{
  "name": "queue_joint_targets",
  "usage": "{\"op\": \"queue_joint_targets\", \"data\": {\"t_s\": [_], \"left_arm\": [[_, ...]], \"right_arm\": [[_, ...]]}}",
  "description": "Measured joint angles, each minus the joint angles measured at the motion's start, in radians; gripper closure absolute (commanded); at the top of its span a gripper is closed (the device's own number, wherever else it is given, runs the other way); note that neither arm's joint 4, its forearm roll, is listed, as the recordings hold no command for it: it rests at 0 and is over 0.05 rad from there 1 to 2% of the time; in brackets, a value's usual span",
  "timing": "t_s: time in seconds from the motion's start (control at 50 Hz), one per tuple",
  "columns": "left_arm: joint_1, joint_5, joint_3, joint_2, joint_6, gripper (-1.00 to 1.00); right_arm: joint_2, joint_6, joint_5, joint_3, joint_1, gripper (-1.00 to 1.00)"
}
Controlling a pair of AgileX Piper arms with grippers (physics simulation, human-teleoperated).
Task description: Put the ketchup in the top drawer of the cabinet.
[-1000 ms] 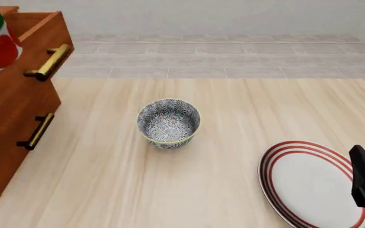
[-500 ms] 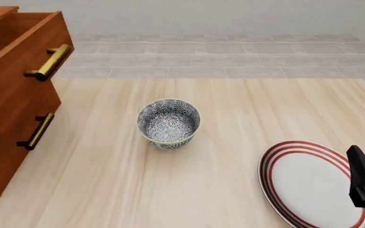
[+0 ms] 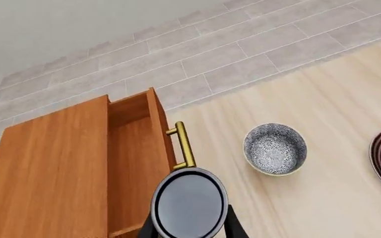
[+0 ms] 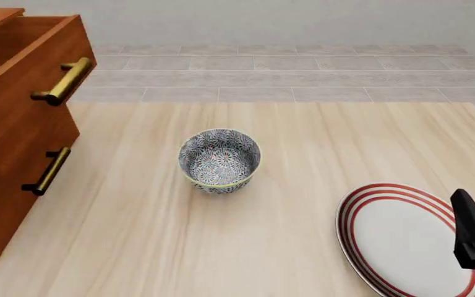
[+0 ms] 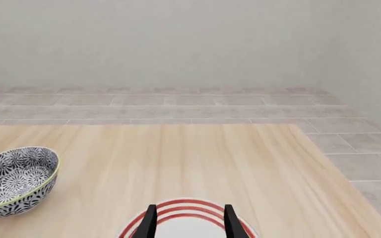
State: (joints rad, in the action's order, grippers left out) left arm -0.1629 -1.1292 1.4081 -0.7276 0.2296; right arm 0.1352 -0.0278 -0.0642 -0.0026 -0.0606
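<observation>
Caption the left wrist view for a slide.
Left claw holding the dark-topped ketchup can above the open reddish-brown wooden top drawer.

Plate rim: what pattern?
Concentric red rings on the white plate, clearest in the front view.

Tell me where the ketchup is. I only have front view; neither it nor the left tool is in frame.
Observer: Left wrist view shows the ketchup gripped between the left tool's fingers, its dark top facing the camera.
Operator: Anything in the drawer?
Observer: The top drawer is pulled out, and the part of its inside that shows holds nothing.
Operator: Right tool state?
Observer: Right wrist view shows the right tool open with nothing gripped, over the plate.
</observation>
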Motion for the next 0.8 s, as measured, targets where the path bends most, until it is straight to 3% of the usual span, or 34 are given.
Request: {"op": "queue_joint_targets", "data": {"t_s": [0.8], "left_arm": [[0.212, 0.088, -0.072, -0.104, 0.047, 1.00]], "right_arm": [[0.032, 0.003, -0.017, 0.000, -0.003, -1.00]]}}
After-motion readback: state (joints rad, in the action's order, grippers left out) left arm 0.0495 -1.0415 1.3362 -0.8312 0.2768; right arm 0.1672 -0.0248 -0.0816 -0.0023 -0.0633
